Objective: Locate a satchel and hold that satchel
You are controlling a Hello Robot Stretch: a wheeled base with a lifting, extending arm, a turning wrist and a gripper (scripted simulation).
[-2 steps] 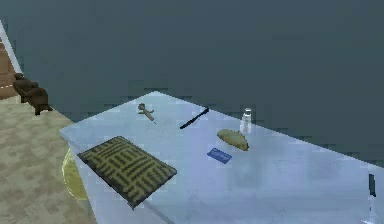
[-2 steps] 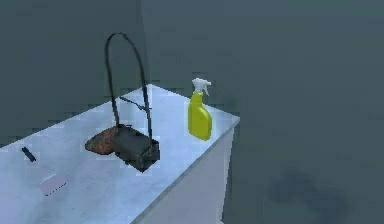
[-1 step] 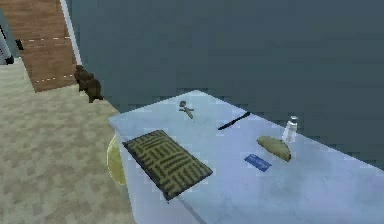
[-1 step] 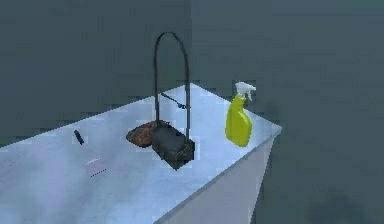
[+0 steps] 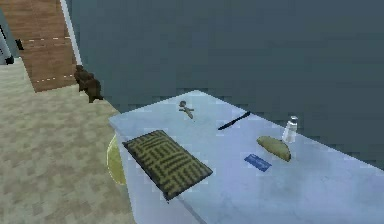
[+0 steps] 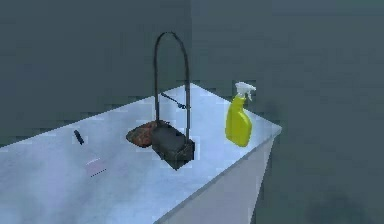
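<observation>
A dark satchel (image 6: 172,146) with a tall looped strap is seen at the middle of the arm side view, on the pale desk (image 6: 60,180); a yellow spray bottle (image 6: 239,116) is set to its right. The tool's state cannot be told.

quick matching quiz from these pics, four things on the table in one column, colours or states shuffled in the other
Things:
1 spray bottle
2 small card
3 patterned mat
4 satchel

Descriptions:
a blue, lying flat
b yellow, standing upright
c dark, strap looping high above it
d olive with dark lines

Pairs: 1-b, 2-a, 3-d, 4-c
</observation>
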